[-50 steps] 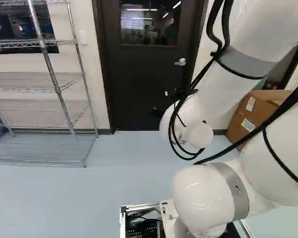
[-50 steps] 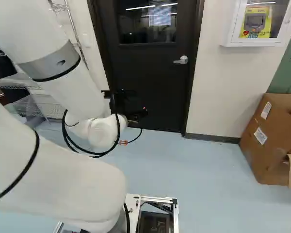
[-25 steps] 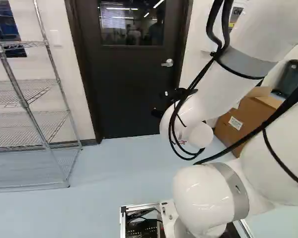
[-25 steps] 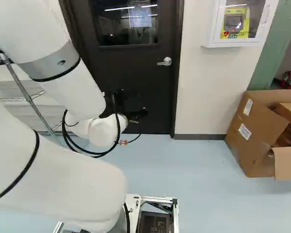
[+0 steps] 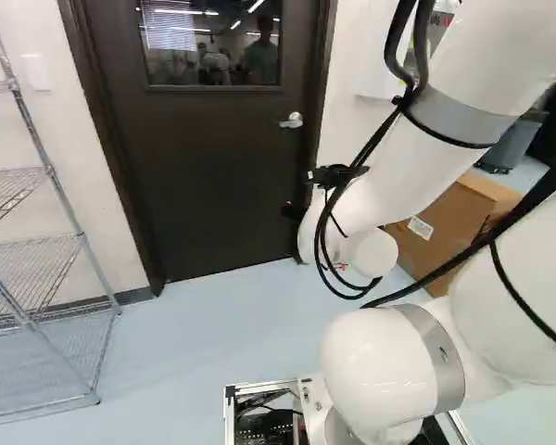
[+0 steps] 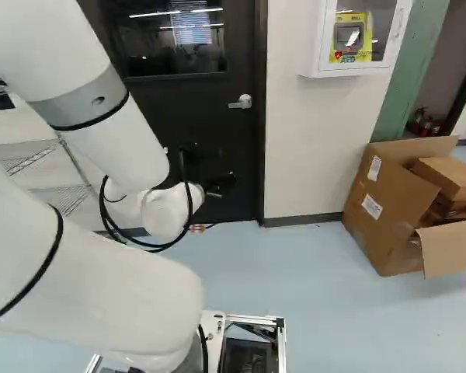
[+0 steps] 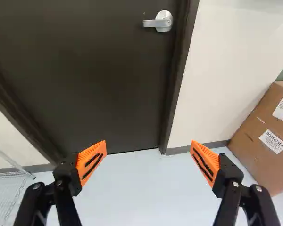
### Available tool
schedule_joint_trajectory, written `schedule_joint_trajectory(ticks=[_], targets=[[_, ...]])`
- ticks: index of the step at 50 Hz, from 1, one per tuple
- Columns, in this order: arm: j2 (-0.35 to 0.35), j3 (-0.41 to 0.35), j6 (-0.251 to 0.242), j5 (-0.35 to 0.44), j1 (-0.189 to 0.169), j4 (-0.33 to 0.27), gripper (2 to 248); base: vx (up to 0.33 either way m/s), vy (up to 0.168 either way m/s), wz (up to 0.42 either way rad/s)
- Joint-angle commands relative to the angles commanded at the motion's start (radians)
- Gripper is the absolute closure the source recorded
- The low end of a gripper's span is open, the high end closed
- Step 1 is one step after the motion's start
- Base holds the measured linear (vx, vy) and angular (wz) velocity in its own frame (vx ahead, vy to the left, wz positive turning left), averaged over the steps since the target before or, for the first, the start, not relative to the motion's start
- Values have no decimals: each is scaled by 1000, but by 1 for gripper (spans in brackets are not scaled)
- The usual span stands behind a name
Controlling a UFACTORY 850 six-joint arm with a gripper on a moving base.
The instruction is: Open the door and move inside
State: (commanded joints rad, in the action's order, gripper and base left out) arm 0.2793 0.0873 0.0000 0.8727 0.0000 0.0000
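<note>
One shut door (image 5: 222, 176), its handle (image 7: 162, 21) ahead of the wide-spread, empty claw (image 6: 216, 183), sits farther left in both base views, as do wire shelf (image 5: 48, 171) and cardboard box (image 6: 384, 202): the base has moved, arm unshifted.

Blue floor (image 6: 318, 311) — cardboard box (image 6: 384, 194), wire rack (image 5: 37, 264).
</note>
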Motion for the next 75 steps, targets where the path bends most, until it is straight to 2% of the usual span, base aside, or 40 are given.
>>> schedule_joint_trajectory(ticks=[44, 75], targets=[[0, 0, 0, 0, 0, 0, 3, 175, 79, -39], [0, 0, 0, 0, 0, 0, 3, 149, 55, -182]])
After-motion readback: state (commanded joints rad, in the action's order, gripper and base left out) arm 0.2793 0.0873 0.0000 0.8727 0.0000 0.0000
